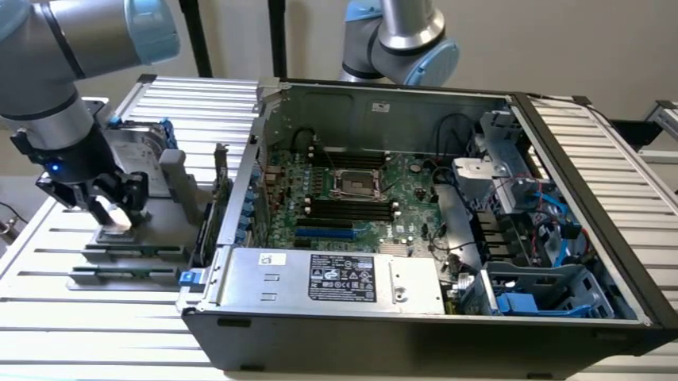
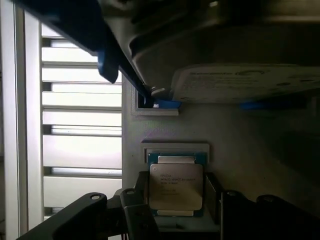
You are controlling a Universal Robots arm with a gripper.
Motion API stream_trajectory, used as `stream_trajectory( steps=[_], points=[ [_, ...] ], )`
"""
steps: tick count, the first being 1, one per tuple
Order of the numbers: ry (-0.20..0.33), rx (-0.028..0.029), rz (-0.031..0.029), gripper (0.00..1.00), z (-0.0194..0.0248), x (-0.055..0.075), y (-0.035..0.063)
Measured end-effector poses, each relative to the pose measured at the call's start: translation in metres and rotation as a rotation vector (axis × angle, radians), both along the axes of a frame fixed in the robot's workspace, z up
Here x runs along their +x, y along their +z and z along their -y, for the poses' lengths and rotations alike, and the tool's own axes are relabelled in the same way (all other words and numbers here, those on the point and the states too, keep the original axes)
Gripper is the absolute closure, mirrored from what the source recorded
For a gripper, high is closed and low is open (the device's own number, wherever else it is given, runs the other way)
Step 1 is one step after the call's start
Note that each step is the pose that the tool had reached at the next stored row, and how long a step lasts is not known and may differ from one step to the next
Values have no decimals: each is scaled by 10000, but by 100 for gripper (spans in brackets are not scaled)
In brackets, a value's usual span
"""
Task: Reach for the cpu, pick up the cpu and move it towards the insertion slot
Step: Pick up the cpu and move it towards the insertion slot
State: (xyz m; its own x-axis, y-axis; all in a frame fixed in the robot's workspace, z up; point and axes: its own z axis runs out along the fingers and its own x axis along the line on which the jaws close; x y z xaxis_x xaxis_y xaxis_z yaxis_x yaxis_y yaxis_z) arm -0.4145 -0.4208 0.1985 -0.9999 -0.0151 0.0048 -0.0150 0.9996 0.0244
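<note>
Operator: Slippage is my first worry. The gripper (image 1: 114,208) has its jaws set at the chip's width, one on each side of the cpu (image 2: 176,186). They look pressed against its two edges, so I'd call it grasped. It only has thin edges to hold by, though.

Observer: Is the chip off its seat?

Operator: No. It lies flat in the pale holder (image 2: 176,148), shiny side up. That is outside the computer case (image 1: 424,333), beyond the case wall on the exterior view's left. If the grip is uneven, I judge the chip could tilt and catch on the holder's rim, or drop.

Observer: And further out?

Operator: The hard drive (image 2: 240,85) in its blue frame stands upright just beyond the holder, also outside the case. A careless swing could knock it.

Observer: Then the case itself?

Operator: Its side wall stands between the chip and the insertion slot (image 1: 358,181). The slot sits on the motherboard (image 1: 408,178) inside the case, near the middle and well apart from the gripper. Too low a path would strike that wall. A chip carried crooked could, I think, harm the socket
</note>
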Motion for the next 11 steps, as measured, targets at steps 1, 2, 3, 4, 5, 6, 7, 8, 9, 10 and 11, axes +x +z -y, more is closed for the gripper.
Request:
stream_trajectory(
  steps=[1, 2, 3, 4, 5, 6, 7, 8, 9, 10, 11],
  points=[
    [0, 0, -1, 46, 0, 0, 33],
    [0, 0, -3, 46, 0, 1, 69],
    [1, 0, -5, 46, 0, 2, 109],
    [1, 0, -9, 46, 0, 4, 153],
    [1, 0, -14, 46, 0, 7, 198],
    [0, 0, -17, 46, 0, 10, 242],
    [1, 0, -23, 46, 0, 15, 288],
    [1, -1, -29, 46, 0, 20, 334],
    [1, 0, -32, 46, 0, 27, 379],
    [1, 1, -34, 46, 0, 34, 423],
    [1, -1, -37, 46, 0, 41, 469]
  ],
)
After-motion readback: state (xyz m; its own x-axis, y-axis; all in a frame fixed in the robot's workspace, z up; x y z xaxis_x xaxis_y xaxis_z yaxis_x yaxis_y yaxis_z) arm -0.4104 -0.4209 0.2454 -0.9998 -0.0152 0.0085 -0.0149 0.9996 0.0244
